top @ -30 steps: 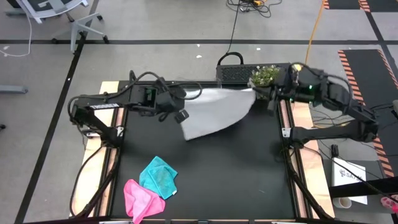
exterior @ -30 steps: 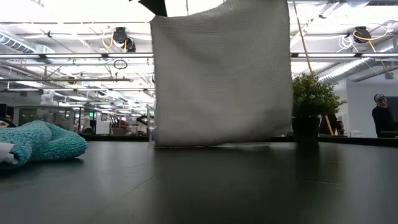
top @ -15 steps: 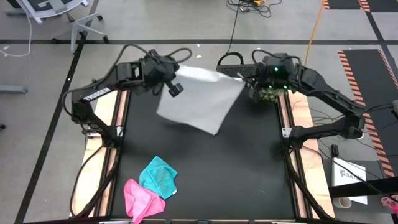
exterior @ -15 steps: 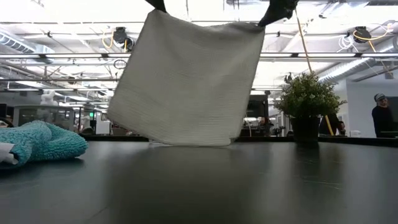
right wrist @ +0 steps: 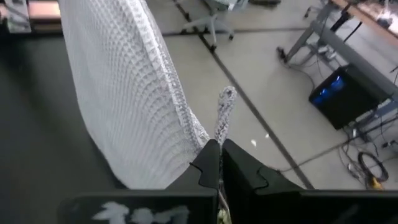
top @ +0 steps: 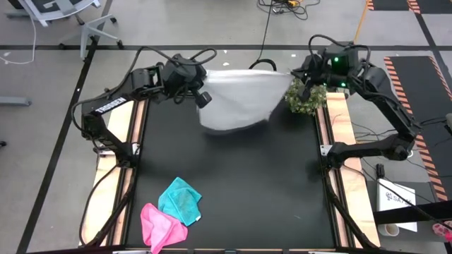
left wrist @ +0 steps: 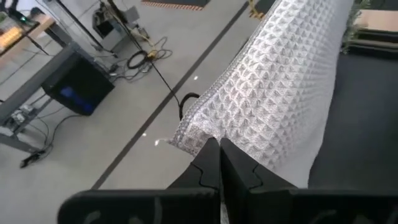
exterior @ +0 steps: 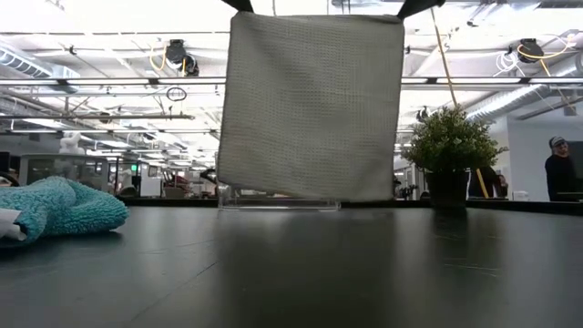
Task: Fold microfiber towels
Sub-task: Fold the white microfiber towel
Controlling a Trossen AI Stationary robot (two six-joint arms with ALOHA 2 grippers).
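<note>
A pale grey-white microfiber towel (top: pixel 236 99) hangs spread between my two grippers above the table's far edge. In the low view the towel (exterior: pixel 310 105) hangs flat and square, its lower edge clear of the black tabletop (top: pixel 233 176). My left gripper (top: pixel 201 90) is shut on its upper left corner and my right gripper (top: pixel 293 73) on its upper right corner. A teal towel (top: pixel 180 200) and a pink towel (top: pixel 159 224) lie crumpled near the table's front left. My left gripper pinches the towel's upper left corner (left wrist: pixel 194 134) between its two shut fingers, coming slanting down from the table's left. The towel hangs below the fingers, lifted clear. My right gripper pinches the upper right corner (right wrist: pixel 200 138) the same way, slanting down from the right. A small tab of cloth (right wrist: pixel 225 106) sticks out past its fingertips. The top edge is drawn straight between the two holds.
A small potted plant (top: pixel 305 95) stands at the far right corner, close under my right arm. A clear plastic tub (exterior: pixel 278 202) shows behind the hanging towel in the low view. A person (exterior: pixel 557 169) stands in the room beyond.
Both grippers have gone toward the table's far edge, staying shut on the towel, and the left one has also gone up. The towel's lower edge, which was down at the tabletop, has lifted clear. It swung aslant half a second ago and now hangs square.
</note>
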